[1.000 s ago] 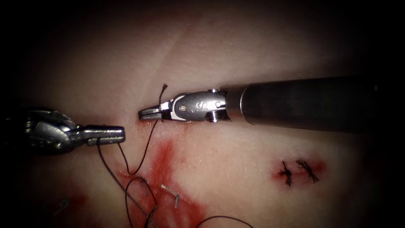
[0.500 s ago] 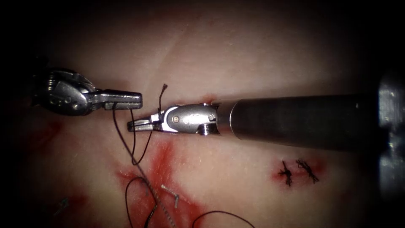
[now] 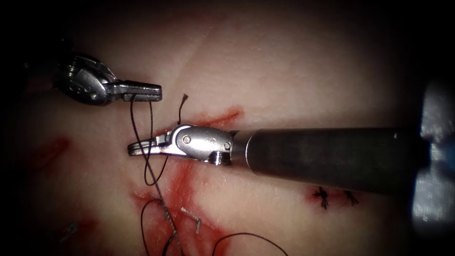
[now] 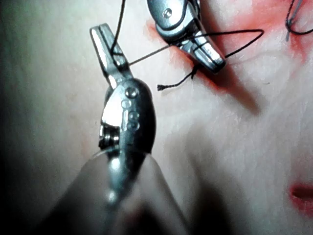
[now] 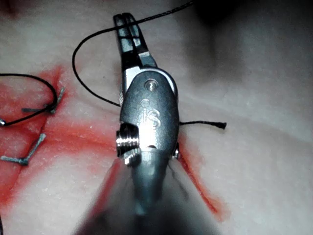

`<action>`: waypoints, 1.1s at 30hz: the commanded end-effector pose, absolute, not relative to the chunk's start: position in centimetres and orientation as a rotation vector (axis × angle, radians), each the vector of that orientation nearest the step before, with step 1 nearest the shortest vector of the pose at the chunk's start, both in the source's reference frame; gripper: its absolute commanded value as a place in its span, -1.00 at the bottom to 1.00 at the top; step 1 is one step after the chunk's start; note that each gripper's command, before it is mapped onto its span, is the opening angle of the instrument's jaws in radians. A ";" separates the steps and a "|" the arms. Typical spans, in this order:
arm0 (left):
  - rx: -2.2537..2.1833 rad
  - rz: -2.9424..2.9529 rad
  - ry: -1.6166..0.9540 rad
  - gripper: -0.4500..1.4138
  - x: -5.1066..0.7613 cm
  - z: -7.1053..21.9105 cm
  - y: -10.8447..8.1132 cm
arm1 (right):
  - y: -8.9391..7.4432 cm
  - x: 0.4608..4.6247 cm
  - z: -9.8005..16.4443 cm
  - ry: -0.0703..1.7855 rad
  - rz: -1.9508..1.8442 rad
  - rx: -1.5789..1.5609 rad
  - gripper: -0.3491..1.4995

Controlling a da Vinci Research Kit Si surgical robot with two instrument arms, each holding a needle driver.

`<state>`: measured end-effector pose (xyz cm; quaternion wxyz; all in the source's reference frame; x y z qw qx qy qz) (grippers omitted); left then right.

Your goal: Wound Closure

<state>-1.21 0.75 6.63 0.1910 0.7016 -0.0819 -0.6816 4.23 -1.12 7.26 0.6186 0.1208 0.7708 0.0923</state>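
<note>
My left tool (image 3: 159,92) is up left of the cut, jaws shut on the dark thread (image 3: 150,118) a little behind their tips, as the left wrist view (image 4: 100,32) confirms. Two strands drop from it and cross my right tool's jaws (image 3: 130,149), which are shut and hold nothing. The right wrist view has a strand lying over those jaws (image 5: 124,18) near the tip. The thread's short frayed tail (image 3: 184,98) stands up beside the right tool's wrist. Loose thread coils on the red-stained tissue (image 3: 284,85) below. Neither tool holds a needle.
Red fluid (image 3: 182,182) marks the cut beneath the right tool. Two small grey thread stitches (image 3: 192,218) lie in it, near the loose coils. Two tied stitches with cut ends (image 3: 322,196) sit to the right, partly under the right shaft (image 3: 332,156).
The left tool rose and moved right, lifting its thread. The right tool slid left and down beneath those strands, so they now cross its jaws. The frayed tail stayed put.
</note>
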 end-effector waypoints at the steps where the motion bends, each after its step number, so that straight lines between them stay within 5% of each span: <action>1: 1.962 -1.916 -0.239 -1.00 -1.24 6.7 0.8 | -1.2 4.31 7.3 1.797 0.227 0.297 -1.00; 33: 1.745 -2.105 -0.357 -1.00 -0.78 7.9 0.4 | -1.0 3.86 6.9 2.013 0.353 0.439 -1.00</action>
